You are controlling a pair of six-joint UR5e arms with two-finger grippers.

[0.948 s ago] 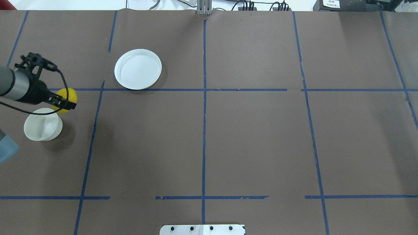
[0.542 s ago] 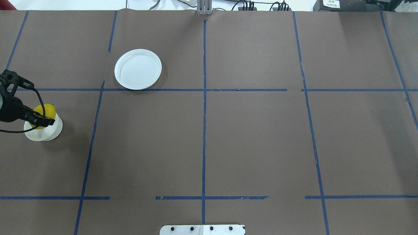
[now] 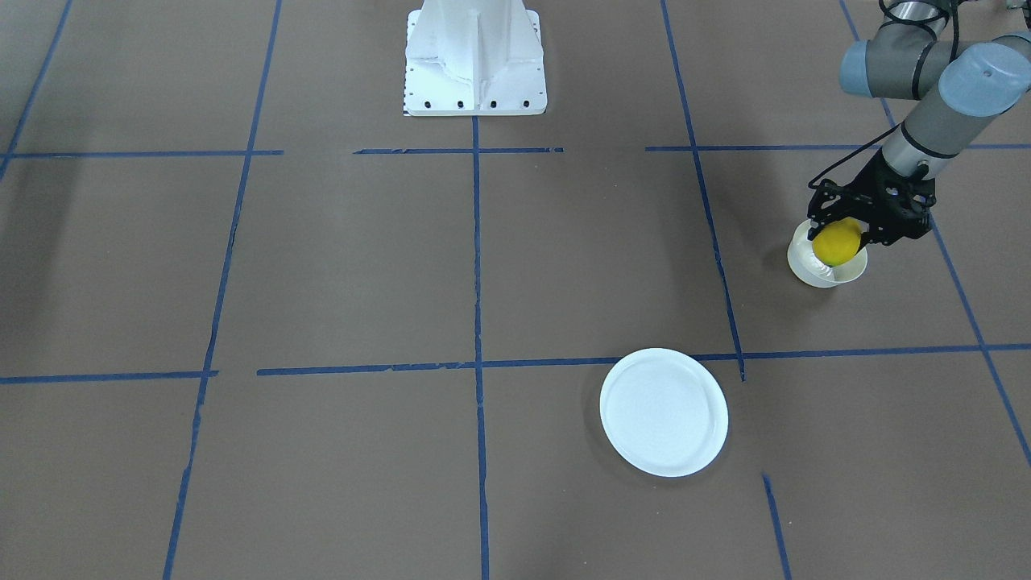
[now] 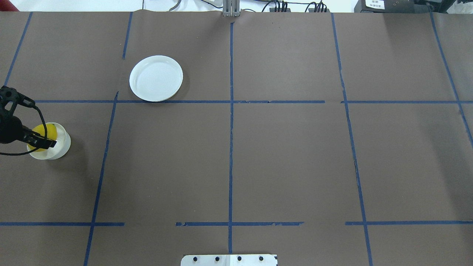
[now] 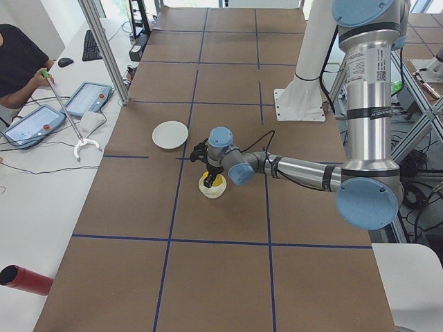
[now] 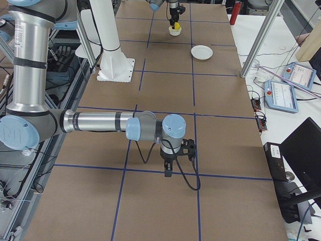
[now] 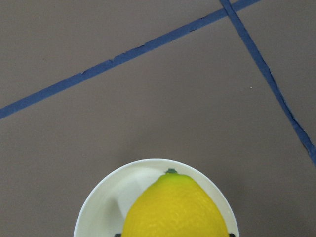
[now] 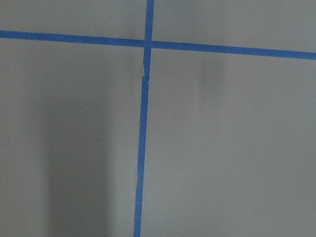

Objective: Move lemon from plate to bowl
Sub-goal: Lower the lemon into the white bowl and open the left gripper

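Left arm: the left fingers (image 4: pixel 40 140) are closed on the lemon (image 3: pixel 838 242). One black finger stands on each side of the fruit in the front-facing view. In the left wrist view dark finger tips show at the lower edge, on both flanks of the yellow skin.

Lemon: it is positioned within the rim of the bowl (image 4: pixel 62 146), with its upper half standing above the rim. Its green tip points away from the wrist camera. It appears to be suspended in the grip rather than resting, but no view shows whether its underside touches the bowl floor.

Bowl: upright on the tabletop (image 4: pixel 288 155), at the robot's far left, in the cell just nearer the robot than the plate's tape line.

Plate (image 4: pixel 156 78): flat on the tabletop, nothing on it. It lies well apart from the bowl, farther from the robot, and its near edge touches a blue tape line (image 4: pixel 231 147).

Right arm: the right fingers (image 6: pixel 167 169) point downward above the tabletop at the opposite end, close to a tape crossing. They appear only in the right side view, and the right wrist camera shows only paper and tape. They are open, and nothing can be seen in them.
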